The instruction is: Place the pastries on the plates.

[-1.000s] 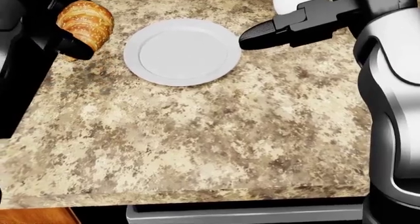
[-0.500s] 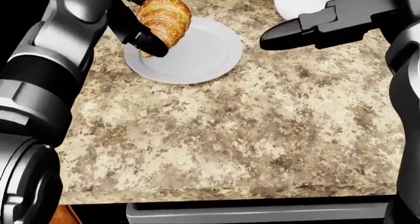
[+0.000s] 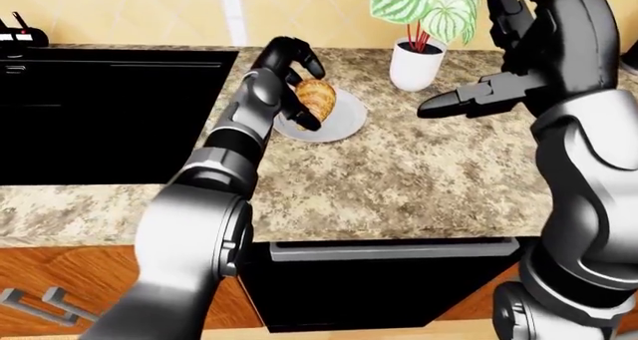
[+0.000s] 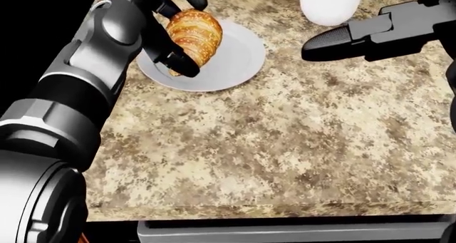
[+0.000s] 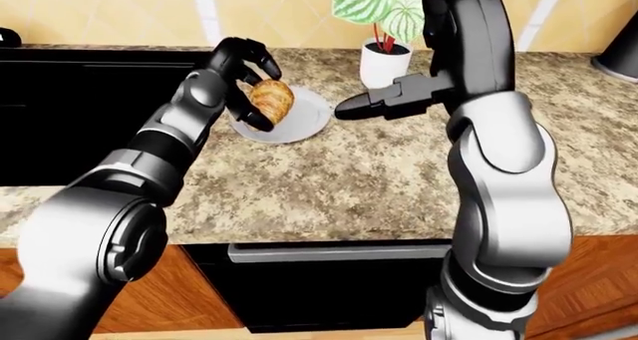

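Observation:
A golden croissant (image 4: 194, 35) is held in my left hand (image 4: 175, 29), whose fingers close round it. It hangs over the left part of a white plate (image 4: 231, 58) on the speckled counter (image 4: 249, 141). I cannot tell whether the croissant touches the plate. My right hand (image 4: 338, 40) is open and empty, fingers straight, hovering to the right of the plate. The croissant also shows in the left-eye view (image 3: 316, 99).
A white pot (image 3: 416, 65) with a green leafy plant (image 3: 427, 2) stands above and to the right of the plate. A black cooktop (image 3: 110, 108) lies left of the counter. A dark appliance front (image 3: 389, 280) sits under the counter's near edge.
My left hand has carried the croissant rightward from over the counter's left edge to above the plate. My right hand has shifted to the right in the head view.

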`<state>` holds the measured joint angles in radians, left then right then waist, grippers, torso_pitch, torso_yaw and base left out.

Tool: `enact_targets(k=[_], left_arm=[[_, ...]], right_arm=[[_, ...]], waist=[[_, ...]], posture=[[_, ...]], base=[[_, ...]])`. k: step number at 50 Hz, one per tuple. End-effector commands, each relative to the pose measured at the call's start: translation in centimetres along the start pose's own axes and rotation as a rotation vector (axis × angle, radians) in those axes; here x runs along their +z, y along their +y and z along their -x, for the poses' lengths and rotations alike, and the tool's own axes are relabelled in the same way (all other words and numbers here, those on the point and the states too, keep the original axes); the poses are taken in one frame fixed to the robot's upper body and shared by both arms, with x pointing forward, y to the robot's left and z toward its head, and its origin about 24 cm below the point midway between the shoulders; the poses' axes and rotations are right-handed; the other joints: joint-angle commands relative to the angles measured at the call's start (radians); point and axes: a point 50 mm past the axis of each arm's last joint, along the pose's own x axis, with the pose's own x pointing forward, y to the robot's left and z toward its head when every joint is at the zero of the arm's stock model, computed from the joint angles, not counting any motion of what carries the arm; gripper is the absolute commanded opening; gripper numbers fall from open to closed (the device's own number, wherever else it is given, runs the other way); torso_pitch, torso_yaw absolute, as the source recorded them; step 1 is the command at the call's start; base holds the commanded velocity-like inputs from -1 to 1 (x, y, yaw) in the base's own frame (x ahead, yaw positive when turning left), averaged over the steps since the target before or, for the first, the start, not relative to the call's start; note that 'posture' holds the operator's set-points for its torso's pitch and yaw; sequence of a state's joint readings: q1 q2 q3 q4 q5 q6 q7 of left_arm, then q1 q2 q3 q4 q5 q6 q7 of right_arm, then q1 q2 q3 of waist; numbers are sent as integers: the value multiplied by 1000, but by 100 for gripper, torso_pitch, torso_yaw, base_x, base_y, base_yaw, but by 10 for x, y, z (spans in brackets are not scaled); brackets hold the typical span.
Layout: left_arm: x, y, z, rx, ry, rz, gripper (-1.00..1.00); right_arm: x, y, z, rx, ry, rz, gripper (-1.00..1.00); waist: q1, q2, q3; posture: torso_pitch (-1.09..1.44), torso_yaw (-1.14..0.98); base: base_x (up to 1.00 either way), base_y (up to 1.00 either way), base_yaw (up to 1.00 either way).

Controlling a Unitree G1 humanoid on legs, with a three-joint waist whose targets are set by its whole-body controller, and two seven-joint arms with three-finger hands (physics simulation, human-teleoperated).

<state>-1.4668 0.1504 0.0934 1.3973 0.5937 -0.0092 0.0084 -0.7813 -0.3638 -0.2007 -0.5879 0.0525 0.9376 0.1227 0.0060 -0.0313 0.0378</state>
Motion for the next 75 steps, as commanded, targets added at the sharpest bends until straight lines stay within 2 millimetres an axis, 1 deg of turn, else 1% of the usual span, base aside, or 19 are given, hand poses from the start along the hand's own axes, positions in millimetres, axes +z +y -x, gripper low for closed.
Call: enact_targets(k=[1, 3, 4, 6, 10, 12, 13, 15, 16, 20, 31, 42, 47, 59, 64, 65, 68, 71, 75], left_arm=[[27, 19, -1, 73, -103, -6, -98], [27, 17, -1, 71, -104, -12, -89], [28, 16, -1, 69, -107, -10, -74], [28, 16, -1, 69, -106, -10, -57], [26, 14, -1, 67, -105, -9, -33], [26, 12, 0, 65, -106, -13, -5], [26, 12, 0, 69, -107, -12, -1], [25, 12, 0, 73, -106, -15, 21], [25, 12, 0, 74, -110, -18, 59], [25, 11, 0, 72, -111, -25, 100], [27, 18, 0, 86, -114, -13, 100], [44, 57, 3, 108, -185, 142, 100], [46, 74, 5, 117, -193, 143, 100], [34, 109, 16, 168, -239, 193, 100], [37, 125, 31, 195, -275, 219, 100], [34, 126, 37, 210, -269, 194, 100], [34, 131, 57, 230, -281, 205, 100], [32, 141, 75, 261, -276, 194, 100], [28, 144, 98, 283, -268, 207, 100]], right_arm=[[14, -4, 1, -21, -72, 11, 100], [13, -5, 2, -26, -70, 14, 100], [13, -5, 3, -25, -70, 13, 100], [13, -5, 3, -25, -69, 14, 100], [13, -5, 3, -26, -69, 15, 100], [14, -5, 3, -26, -69, 17, 100], [13, -6, 3, -28, -68, 16, 100], [13, -5, 4, -27, -68, 15, 100], [13, -5, 3, -27, -68, 15, 100], [14, -6, 4, -29, -69, 16, 100], [14, -4, 1, -23, -71, 14, 100], [10, 0, 1, -16, -66, 13, 100], [8, 3, -2, -15, -65, 9, 100], [7, 5, -9, -38, -67, 3, 100], [7, 8, -12, -49, -56, 0, 100], [6, 8, -13, -56, -47, -20, 100], [4, 14, -17, -38, -46, -14, 100], [6, 15, -20, -40, -52, -17, 100], [-1, 16, -17, -35, -44, -11, 100]], waist=[[0, -2, -32], [0, -3, -32], [0, -3, -32], [0, -3, -32], [0, -3, -32], [-1, -3, -32], [-1, -3, -32], [0, -3, -32], [0, -3, -33], [-1, -3, -33], [-1, -2, -33], [-1, 1, -30], [-1, 5, -29], [-2, 13, -27], [-5, 17, -25], [-5, 19, -23], [-1, 31, -40], [-1, 37, -43], [-3, 39, -33]], posture=[[0, 0], [0, 0], [0, 0], [0, 0], [0, 0], [0, 0], [0, 0], [0, 0], [0, 0], [0, 0], [0, 0], [0, 0], [0, 0], [0, 0], [0, 0], [0, 0], [0, 0], [0, 0], [0, 0]], base=[[0, 0, 0], [0, 0, 0], [0, 0, 0], [0, 0, 0], [0, 0, 0], [0, 0, 0], [0, 0, 0], [0, 0, 0], [0, 0, 0], [0, 0, 0], [0, 0, 0], [0, 0, 0], [0, 0, 0], [0, 0, 0], [0, 0, 0], [0, 0, 0], [-17, 0, 0], [-21, 0, 0], [-21, 0, 0]])
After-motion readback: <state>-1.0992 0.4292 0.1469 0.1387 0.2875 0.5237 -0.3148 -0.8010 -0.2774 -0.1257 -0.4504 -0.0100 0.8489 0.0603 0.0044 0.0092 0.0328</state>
